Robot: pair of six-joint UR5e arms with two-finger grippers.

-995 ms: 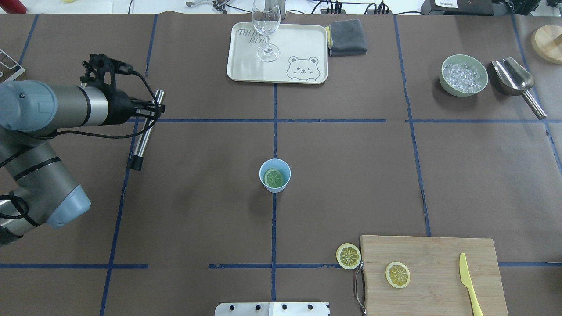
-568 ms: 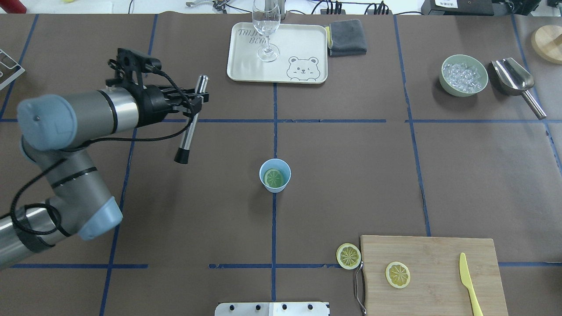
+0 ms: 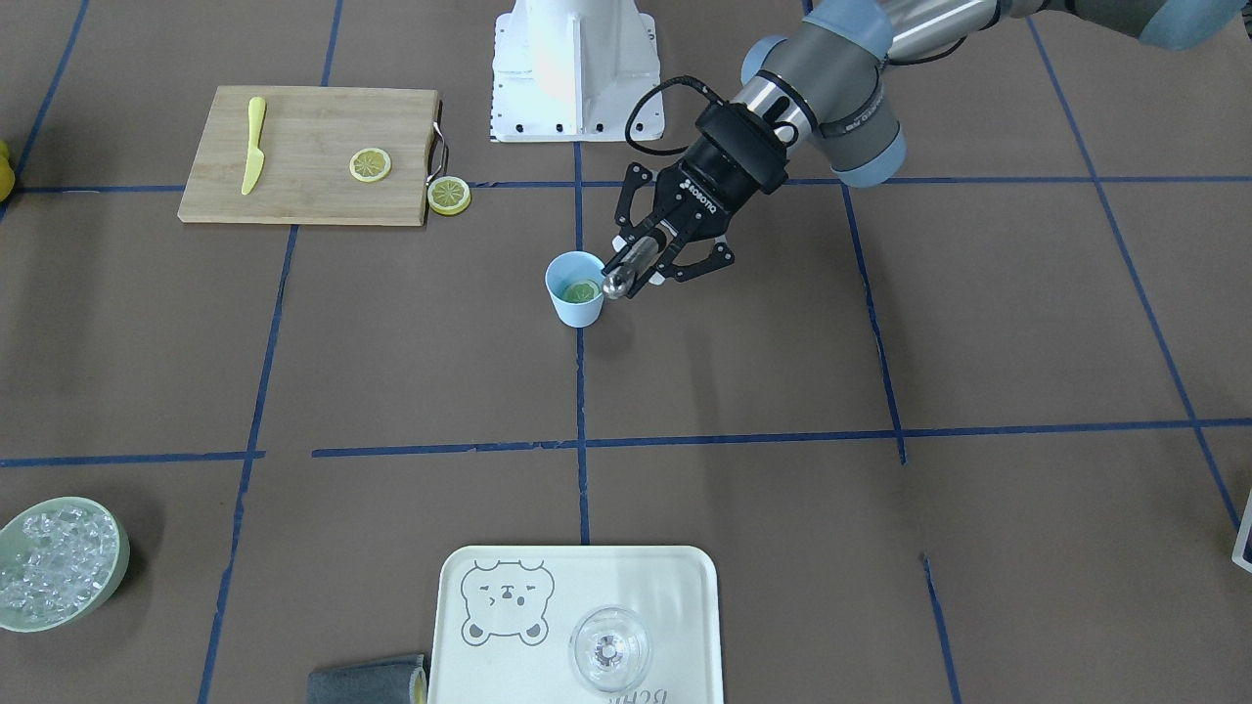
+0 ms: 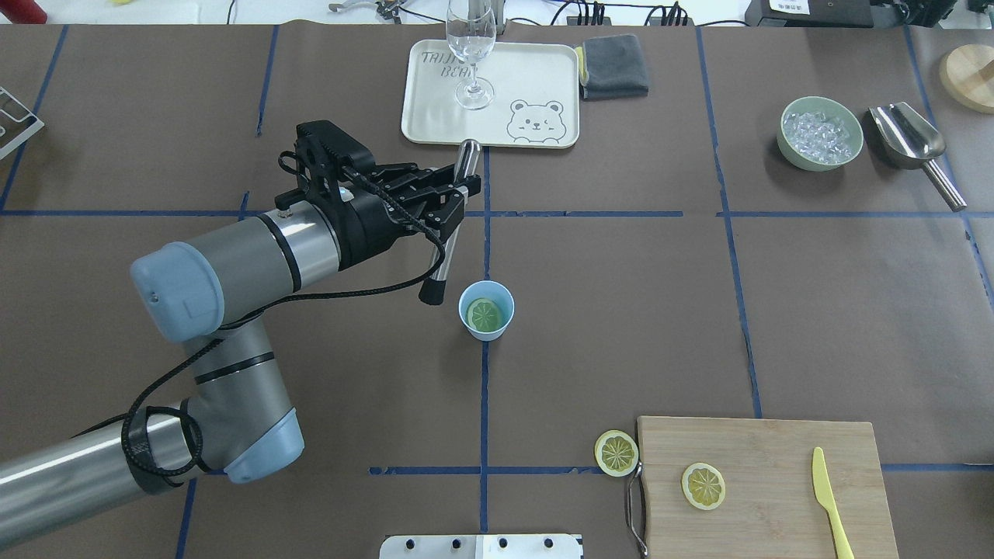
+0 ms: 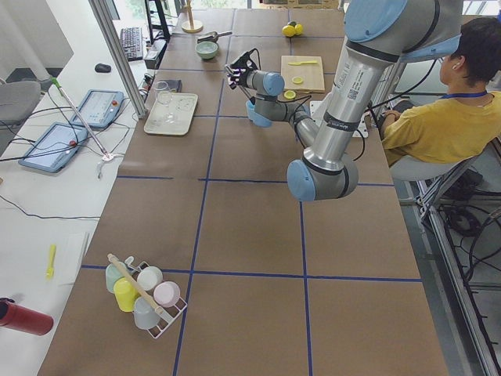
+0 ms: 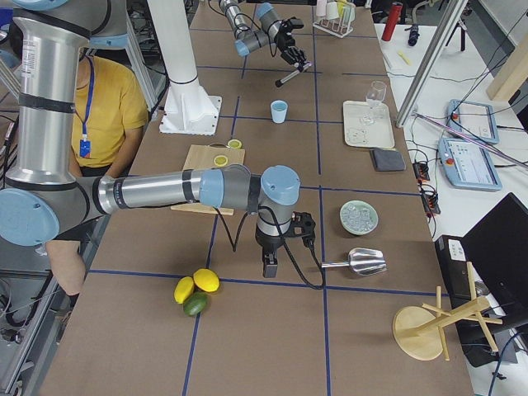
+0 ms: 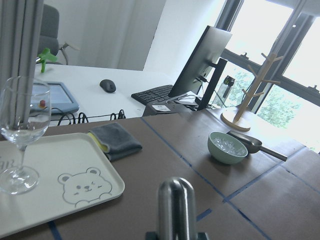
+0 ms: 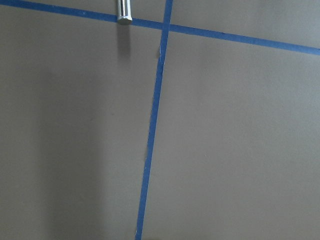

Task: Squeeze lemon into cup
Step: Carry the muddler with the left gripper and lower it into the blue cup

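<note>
Here, ROBOTIQ left gripper [image 4: 460, 198] clamps steel rod [image 4: 444, 248].

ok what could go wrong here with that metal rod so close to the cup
1. The cup stands free with nothing holding it, and the rod has its black tip just beside the rim. A slightly off descent could tip the cup.
2. The left gripper clamps the rod tilted, so pressing on the lemon slice might push sideways or let the rod slip.
</note>
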